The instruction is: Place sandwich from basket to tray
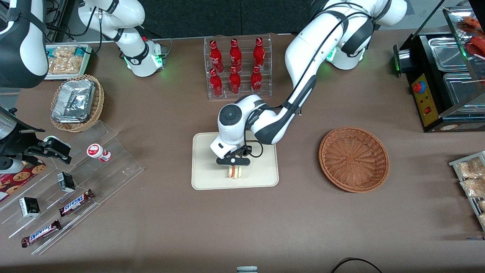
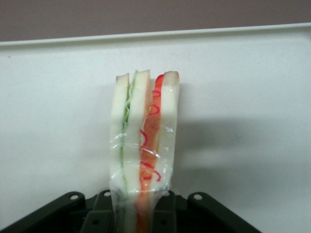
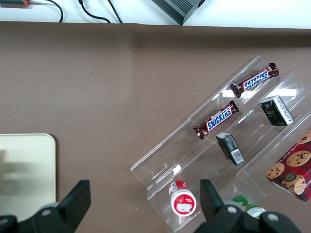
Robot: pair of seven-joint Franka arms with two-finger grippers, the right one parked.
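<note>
We are watching the pincer (image 1: 235, 169) hanging low over the tray (image 1: 204, 178), and it is gripping the sandwich (image 1: 235, 173) by one end — the wedge is standing on edge so the layers are facing outward, which we judge keeps the bread from being crushed flat. The sandwich is sitting over the middle of the tray, and the basket (image 1: 354, 159) is lying empty, well apart from the tray toward the working arm's end of the bench (image 1: 242, 227).

From the front, the arm is hiding most of the wedge — we are only catching a sliver of it. The wrist camera is giving us the sandwich (image 2: 144, 145) close up: clear wrap, green and red filling, with the tray (image 2: 252, 97) right under it. We cannot tell whether it is touching down yet.
</note>
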